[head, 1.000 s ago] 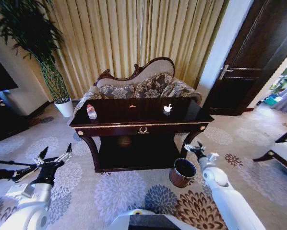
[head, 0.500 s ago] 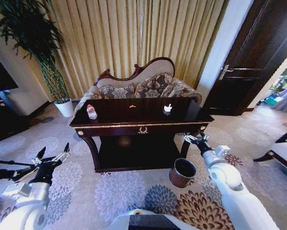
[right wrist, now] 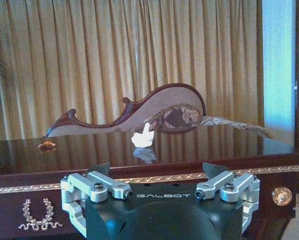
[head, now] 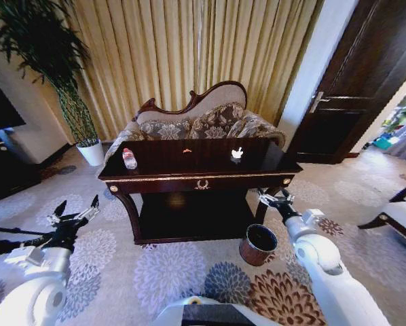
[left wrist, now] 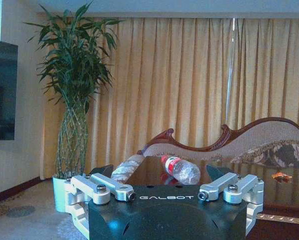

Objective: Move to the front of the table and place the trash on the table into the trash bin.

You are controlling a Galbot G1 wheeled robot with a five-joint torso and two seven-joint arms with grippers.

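Note:
The dark glossy table (head: pixel 189 179) with gold trim stands straight ahead. On its top lie a crumpled white paper wad (head: pixel 237 154) at the right and a tiny orange scrap (head: pixel 187 151) near the back middle. The reddish-brown trash bin (head: pixel 258 244) sits on the carpet by the table's right front leg. My right gripper (head: pixel 274 199) hovers open near the table's right front corner, level with the table's front edge. In the right wrist view the white wad (right wrist: pixel 143 138) lies ahead of the right gripper (right wrist: pixel 157 170) on the table. My left gripper (head: pixel 75 212) is held open at the left, higher than the table top, away from the table.
A plastic bottle (head: pixel 129 159) lies on the table's left end. A patterned sofa (head: pixel 196 122) stands behind the table before the curtains. A potted plant in a white pot (head: pixel 91 153) stands at the back left. A dark door (head: pixel 366 81) is at the right, and a chair edge (head: pixel 400 217) at the far right.
My right gripper has risen and moved forward, from beside the bin to near the table's right front edge. The left gripper has lifted slightly.

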